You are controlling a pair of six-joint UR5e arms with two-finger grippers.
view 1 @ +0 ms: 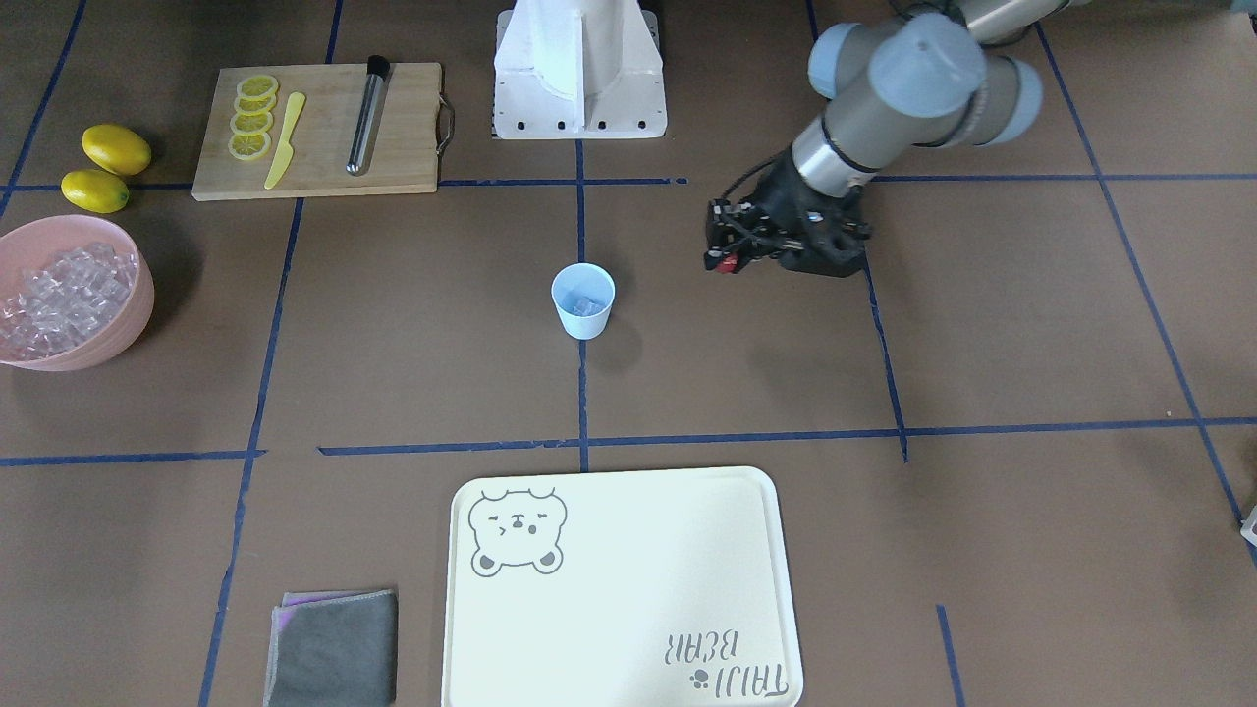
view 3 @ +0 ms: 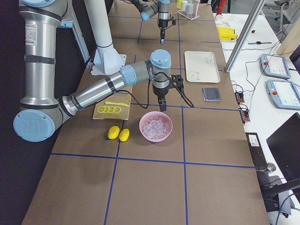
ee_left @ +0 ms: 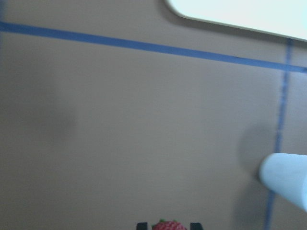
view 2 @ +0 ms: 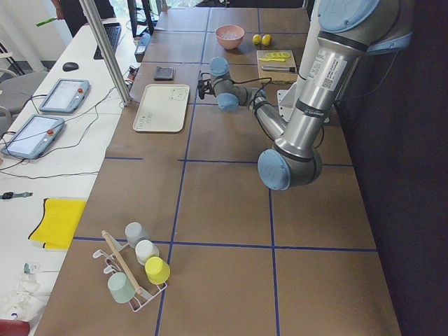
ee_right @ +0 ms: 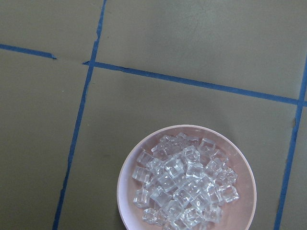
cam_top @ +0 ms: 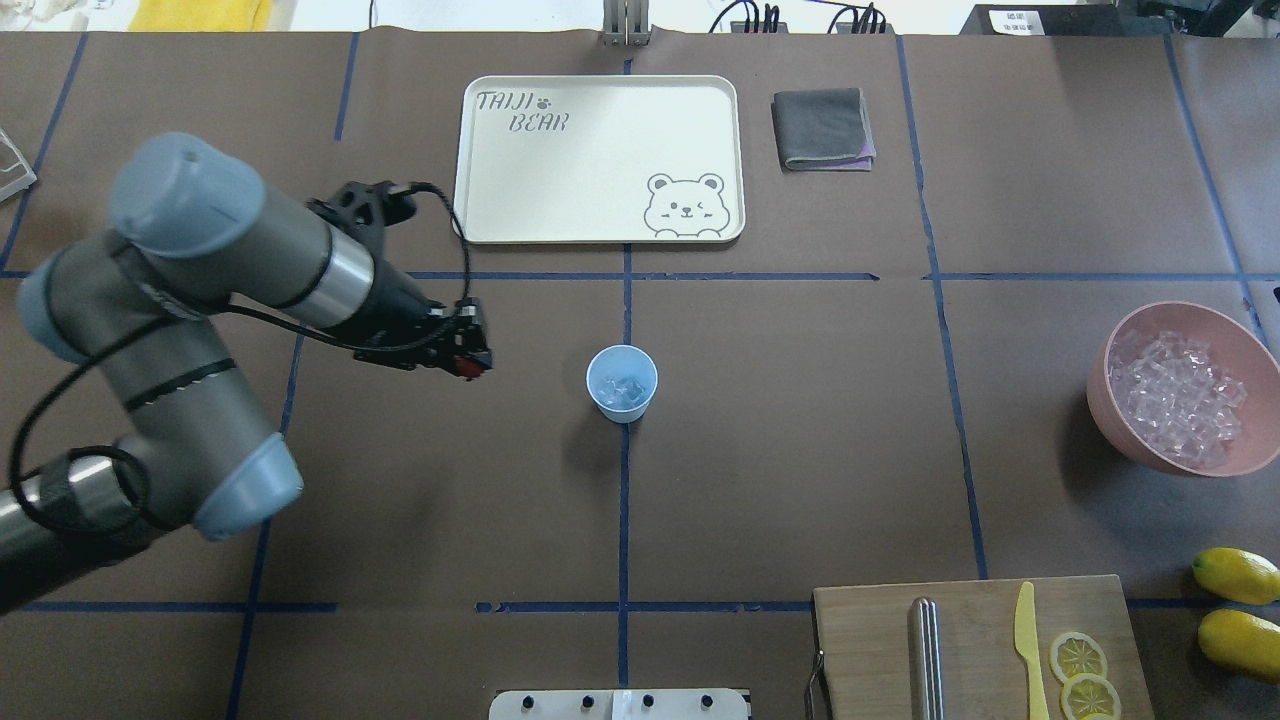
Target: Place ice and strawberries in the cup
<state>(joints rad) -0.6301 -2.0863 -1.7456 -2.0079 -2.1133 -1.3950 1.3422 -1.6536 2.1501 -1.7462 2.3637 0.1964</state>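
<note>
The pale blue cup stands at the table's middle with a few ice pieces inside. My left gripper hovers beside the cup, apart from it, shut on a red strawberry. The strawberry's green top shows between the fingers in the left wrist view, with the cup at the right edge. More ice fills the pink bowl. My right gripper hangs above the table beside that bowl; I cannot tell whether it is open or shut.
A cream bear tray and a grey cloth lie at the far side. A wooden cutting board carries lemon slices, a yellow knife and a metal rod. Two lemons lie near the pink bowl.
</note>
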